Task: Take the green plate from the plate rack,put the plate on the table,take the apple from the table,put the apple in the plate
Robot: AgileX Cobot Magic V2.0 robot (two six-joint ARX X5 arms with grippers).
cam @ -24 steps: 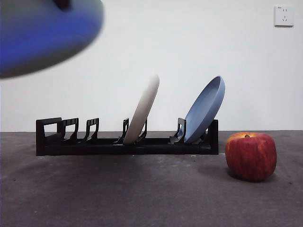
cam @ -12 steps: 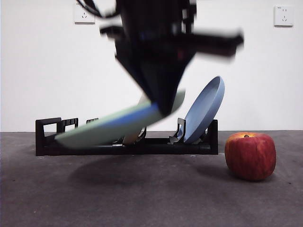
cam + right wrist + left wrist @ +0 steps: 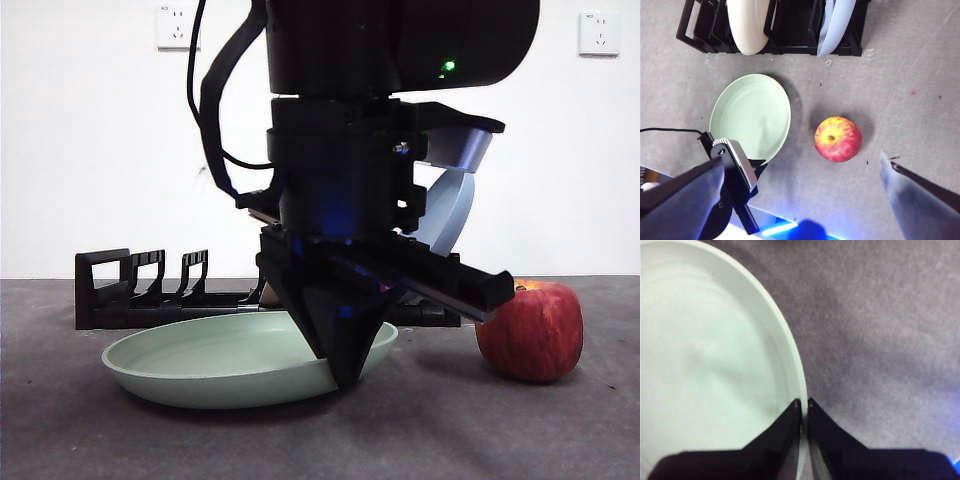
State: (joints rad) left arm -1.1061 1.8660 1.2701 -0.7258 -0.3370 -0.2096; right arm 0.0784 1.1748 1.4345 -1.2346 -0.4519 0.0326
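Note:
The green plate lies flat and low on the table, just in front of the plate rack. My left gripper reaches down from above and is shut on the plate's right rim; in the left wrist view its tips pinch the edge of the green plate. The red apple sits on the table to the right of the plate, untouched. My right gripper hovers high above, open, looking down on the green plate, the apple and the rack.
A cream-white plate and a blue plate stand in the rack's slots. The blue plate shows partly behind the left arm. A narrow strip of table separates plate and apple.
The left gripper brought the green plate down from high at the left, across the rack and tilted, to lie level at the table. The apple and rack have not moved.

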